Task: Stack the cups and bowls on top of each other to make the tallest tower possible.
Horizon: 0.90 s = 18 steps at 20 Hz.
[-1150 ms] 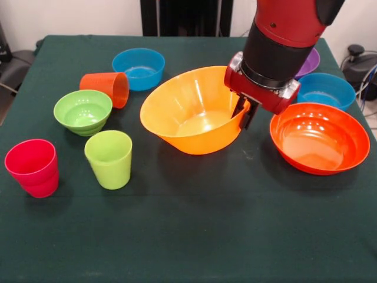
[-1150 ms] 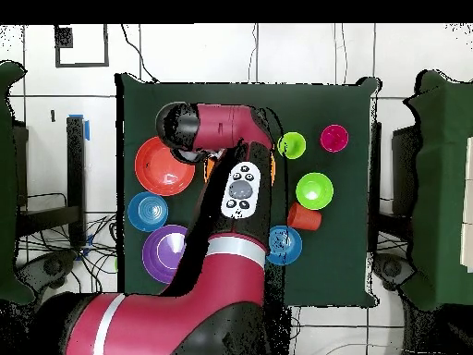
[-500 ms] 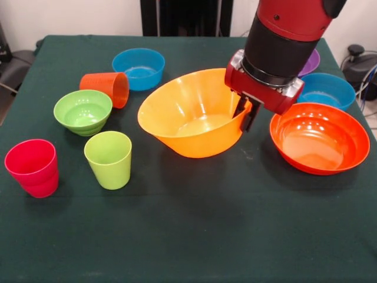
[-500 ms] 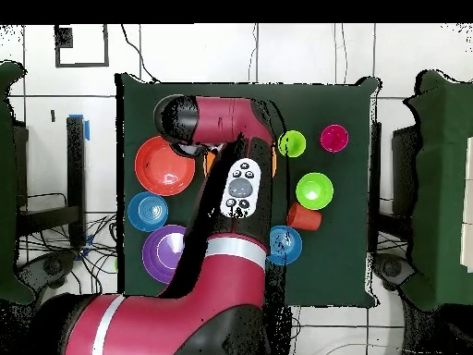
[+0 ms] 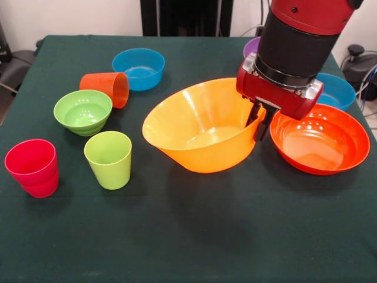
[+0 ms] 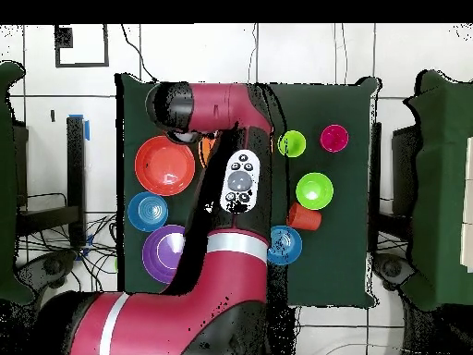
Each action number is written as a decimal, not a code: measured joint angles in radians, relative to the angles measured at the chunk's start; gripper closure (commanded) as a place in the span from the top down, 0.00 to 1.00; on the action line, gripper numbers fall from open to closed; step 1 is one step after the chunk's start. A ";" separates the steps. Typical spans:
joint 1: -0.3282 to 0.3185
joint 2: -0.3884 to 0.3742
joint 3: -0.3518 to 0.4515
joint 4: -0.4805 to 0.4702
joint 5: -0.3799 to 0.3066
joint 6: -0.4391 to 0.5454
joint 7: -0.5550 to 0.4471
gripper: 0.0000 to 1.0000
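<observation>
Bowl (image 5: 200, 132), big yellow-orange, glossy, tilted

A robotics lab, by the look of it: a table (image 5: 194, 247) draped in dark green cloth stands on a pale tiled floor (image 6: 305, 55) marked with black tape lines, and loose cables (image 6: 65, 254) trail at the table's side (a tangle of them) near dark equipment racks (image 6: 78, 176).

Even, bright overhead light; soft shadows under bowls, glare spots on red-orange bowl (image 5: 318, 138) (front view sharp).
</observation>
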 measured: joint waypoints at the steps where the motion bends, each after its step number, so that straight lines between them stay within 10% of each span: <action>1: -0.002 0.005 0.008 -0.022 -0.016 0.000 -0.021 0.00; 18: -0.057 0.162 0.053 -0.335 -0.098 0.093 -0.262 0.00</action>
